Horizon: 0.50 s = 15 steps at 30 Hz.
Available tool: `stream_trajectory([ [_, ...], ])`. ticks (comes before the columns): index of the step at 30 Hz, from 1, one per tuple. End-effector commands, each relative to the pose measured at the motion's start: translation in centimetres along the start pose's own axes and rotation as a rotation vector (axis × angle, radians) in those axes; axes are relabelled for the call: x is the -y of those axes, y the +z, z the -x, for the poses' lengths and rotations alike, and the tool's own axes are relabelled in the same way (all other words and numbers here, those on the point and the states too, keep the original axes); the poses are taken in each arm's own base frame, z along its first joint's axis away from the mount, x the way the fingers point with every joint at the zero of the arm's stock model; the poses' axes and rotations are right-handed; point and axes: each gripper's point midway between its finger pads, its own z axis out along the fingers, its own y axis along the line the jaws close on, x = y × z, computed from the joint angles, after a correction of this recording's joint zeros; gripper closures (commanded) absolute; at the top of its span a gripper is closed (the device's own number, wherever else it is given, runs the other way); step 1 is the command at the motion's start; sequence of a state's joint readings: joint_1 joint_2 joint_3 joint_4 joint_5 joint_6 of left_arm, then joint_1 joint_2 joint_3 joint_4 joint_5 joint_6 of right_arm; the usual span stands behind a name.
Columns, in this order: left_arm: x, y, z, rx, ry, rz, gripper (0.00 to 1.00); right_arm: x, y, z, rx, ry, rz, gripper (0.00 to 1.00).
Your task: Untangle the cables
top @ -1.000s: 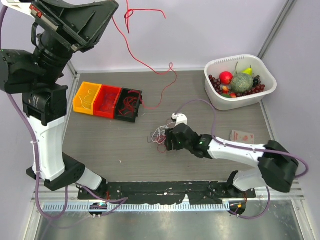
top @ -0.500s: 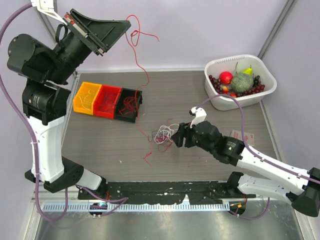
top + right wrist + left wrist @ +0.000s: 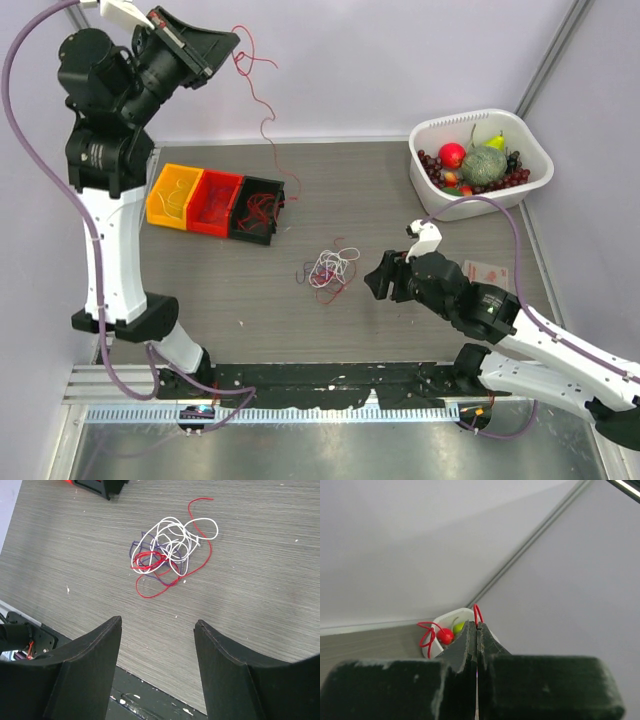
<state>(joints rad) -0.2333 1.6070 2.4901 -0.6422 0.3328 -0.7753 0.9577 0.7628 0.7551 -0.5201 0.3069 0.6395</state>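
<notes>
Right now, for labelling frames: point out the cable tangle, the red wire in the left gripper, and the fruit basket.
cable tangle (image 3: 170, 544), right wrist view, central white loops
red wire (image 3: 265, 125), top view, hanging stretch
fruit basket (image 3: 472, 207), top view, near wall

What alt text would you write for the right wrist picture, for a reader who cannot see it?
A small tangle of thin white, red and dark cables lies on a grey wood-grain table. The right gripper is open in the foreground, with black jaws, and does not touch the tangle.
</notes>
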Motion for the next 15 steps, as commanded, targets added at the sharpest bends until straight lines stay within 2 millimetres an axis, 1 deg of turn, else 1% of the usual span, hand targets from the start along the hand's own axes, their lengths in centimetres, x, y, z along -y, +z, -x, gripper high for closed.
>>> stream_trajectory([
  [1, -2.7, 1.4, 1.5, 0.033, 0.005, 0.034, 1.0, 0.6, -0.8, 1.1, 0.04, 0.038, -0.033, 0.35],
  [2, -3.2, 1.7, 1.7, 0.036, 0.0, 0.041, 1.0, 0.6, -0.8, 1.1, 0.04, 0.039, -0.036, 0.35],
  [3, -4.2, 1.9, 1.7, 0.035, -0.016, 0.062, 1.0, 0.6, -0.8, 1.1, 0.039, 0.04, -0.037, 0.35],
  [7, -8.4, 2.5, 0.7, -0.006, -0.079, 0.143, 1.0, 0.4, -1.0, 1.5, 0.037, 0.029, -0.037, 0.35],
  [10, -11.3, 3.1, -1.0, -0.058, -0.116, 0.201, 1.0, 0.5, -1.0, 1.7, 0.041, 0.026, -0.045, 0.35],
  [11, -12.0, 3.2, -1.4, -0.073, -0.132, 0.211, 1.0, 0.5, -1.0, 1.7, 0.041, 0.023, -0.045, 0.35],
  [15, -15.3, 3.5, -4.5, -0.151, -0.172, 0.278, 1.0, 0.3, -0.6, 1.5, 0.028, 0.017, -0.045, 0.35],
])
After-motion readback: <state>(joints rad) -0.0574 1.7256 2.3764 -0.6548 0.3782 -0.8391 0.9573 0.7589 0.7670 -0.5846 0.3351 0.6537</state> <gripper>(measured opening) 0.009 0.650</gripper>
